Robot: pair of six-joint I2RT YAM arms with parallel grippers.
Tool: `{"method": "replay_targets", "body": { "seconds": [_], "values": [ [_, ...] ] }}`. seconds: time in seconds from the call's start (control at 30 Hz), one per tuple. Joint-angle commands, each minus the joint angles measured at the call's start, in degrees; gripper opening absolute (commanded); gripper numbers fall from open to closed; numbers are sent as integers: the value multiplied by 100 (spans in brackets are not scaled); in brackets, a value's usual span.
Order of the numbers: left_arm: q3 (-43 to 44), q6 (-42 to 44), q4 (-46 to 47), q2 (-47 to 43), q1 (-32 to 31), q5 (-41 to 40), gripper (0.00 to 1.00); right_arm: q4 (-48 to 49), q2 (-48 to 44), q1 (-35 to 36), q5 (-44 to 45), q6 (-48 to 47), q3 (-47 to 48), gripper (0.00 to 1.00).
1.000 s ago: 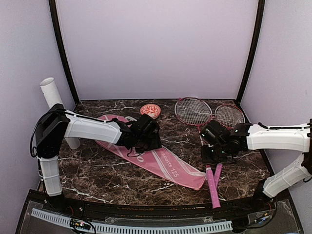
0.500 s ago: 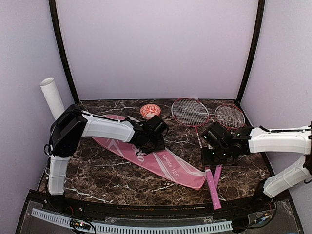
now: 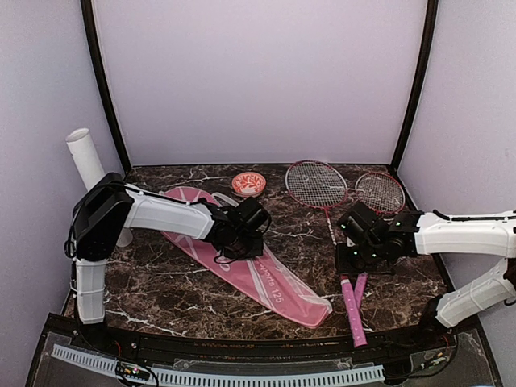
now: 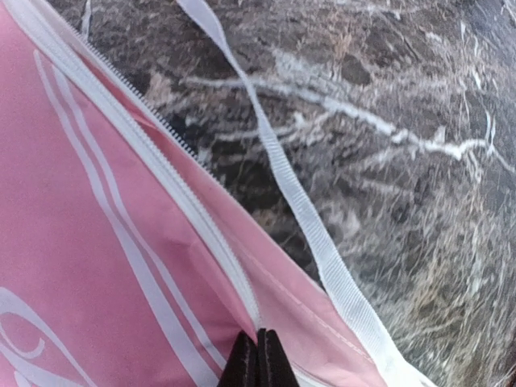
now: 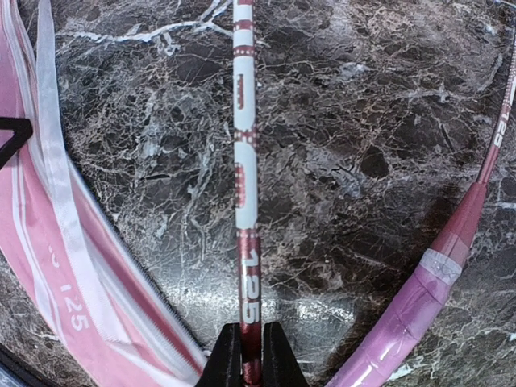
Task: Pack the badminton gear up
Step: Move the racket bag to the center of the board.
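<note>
Top external view: across the tabletop [image 3: 161,286] the pink racket cover [image 3: 272,282] lies diagonally, far-left to near-right, with your left fingers [image 4: 244,364] pinched shut on its zipper edge. The racket [image 3: 316,184] lies just right of it. Its shaft runs straight away from your right fingers [image 5: 228,359], which are clamped on it near the handle.

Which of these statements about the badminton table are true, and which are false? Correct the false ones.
1. The right gripper is closed on a racket shaft. True.
2. Both rackets are inside the pink cover. False: both lie on the table, outside it.
3. The left gripper hangs open in the air. False: it is shut on the cover's zip edge.
4. The white tube leans at the table's left side. True.
</note>
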Motion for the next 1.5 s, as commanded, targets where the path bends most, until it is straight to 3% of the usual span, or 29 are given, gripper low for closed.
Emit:
{"method": "replay_targets", "body": {
  "seconds": [0.0,0.37,0.63,0.73,0.87,0.97,1.47],
  "values": [
    [-769,1018,-347,-374,-117,572,0,303,-15,-41,-11,12,-6,0],
    [-2187,3163,108,-1725,-131,1112,0,467,183,-41,-160,229,-33,0],
    [-2661,4307,-13,-2339,-131,1194,0,559,243,-43,-270,404,-32,0],
    [-2713,4237,28,-2521,-131,1132,3,565,253,-45,-244,457,-34,0],
    [-2517,3806,87,-2715,-131,946,29,584,246,-44,-254,502,-16,0],
    [-2239,3438,154,-2838,-131,761,36,582,227,-40,-262,526,3,0],
    [-1131,2281,-51,-1696,-131,95,38,601,286,-45,-310,505,80,0]
  ]
}}
